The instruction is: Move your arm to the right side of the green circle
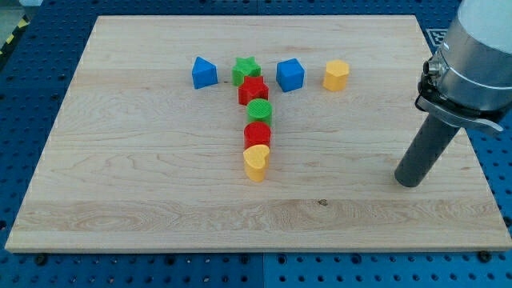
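Eight blocks: all on the wooden board [160,200], laid out as a T; listed from the view's left to right
blue block [204,73]: left end of the top row, wedge-like shape, not sure of it
green star [246,69]: top row, touching the red star [253,90] just below it
column: under the red star come green circle [259,111], red cylinder [258,134], yellow heart [256,162], each touching or nearly touching the next
target: green circle, mid-column, red neighbours above and below; its right side faces bare wood
blue cube [290,74]: top row, right of the green star, up and right of the target
yellow block [336,75]: right end of the top row, looks hexagonal, can't confirm
my tip [409,182]: well apart from every block, far to the view's right of the column, a bit lower than the yellow heart
hand state: no gripper, just a plain rod; nothing to open or close; touching no block
step in hand: approach not yet done; wide gap to cover
how to do it well: judged, slide toward the view's left and a little up to the target's row, come in from the right over bare wood, stop just beside the green circle without nudging it
risk: overshoot would shove the circle and break the column; drifting up could clip the blue cube
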Robot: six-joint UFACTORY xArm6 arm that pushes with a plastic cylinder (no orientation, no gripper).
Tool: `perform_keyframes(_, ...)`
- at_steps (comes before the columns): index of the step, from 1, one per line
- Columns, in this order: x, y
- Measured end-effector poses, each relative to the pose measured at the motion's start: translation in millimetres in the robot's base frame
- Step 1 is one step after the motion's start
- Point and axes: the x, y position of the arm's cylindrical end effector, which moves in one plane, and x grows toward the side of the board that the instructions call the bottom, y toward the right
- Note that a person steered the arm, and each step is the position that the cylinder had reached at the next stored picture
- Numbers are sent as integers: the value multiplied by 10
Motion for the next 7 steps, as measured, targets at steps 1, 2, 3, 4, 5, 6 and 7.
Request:
perform_keyframes(1,-4,0)
perform_keyframes(2,-45,-12)
perform_keyframes(3,-526,-195)
perform_keyframes(4,-834,-556)
perform_keyframes(5,-834,-608)
perform_keyframes(6,-835,-1240)
perform_keyframes(7,-835,-1487)
